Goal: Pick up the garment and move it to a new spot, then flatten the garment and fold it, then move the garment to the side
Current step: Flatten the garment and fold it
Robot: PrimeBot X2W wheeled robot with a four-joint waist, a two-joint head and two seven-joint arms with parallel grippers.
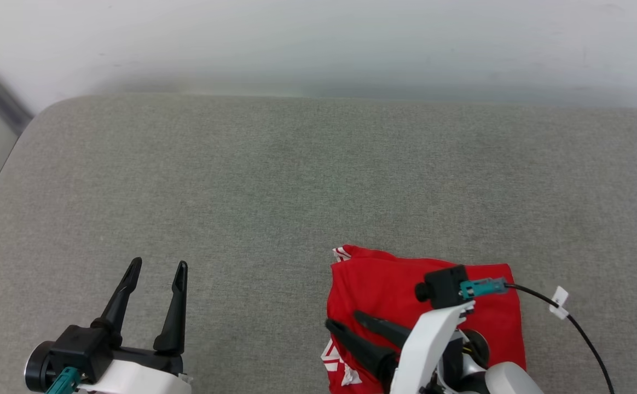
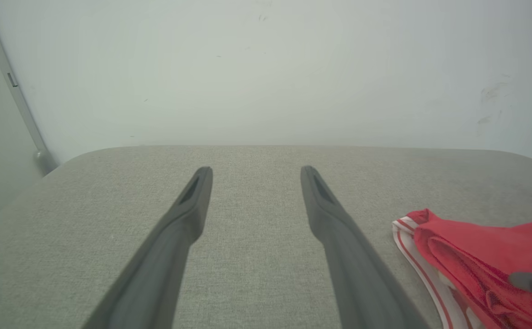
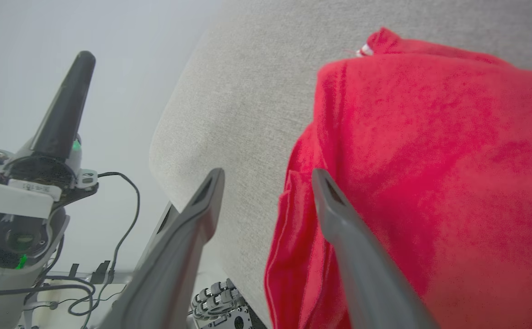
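Folded red garment (image 1: 384, 284) at the table's (image 1: 296, 175) near right
Our right end effector (image 1: 343, 318) stands wide over its left edge, gripping nothing; our left end effector (image 1: 158, 264), wide too, hovers well apart. We judge the cloth light, soft and limp: we would pinch a folded edge through all layers.

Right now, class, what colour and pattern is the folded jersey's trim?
The trim is white with red stripes; the left wrist view shows it best.
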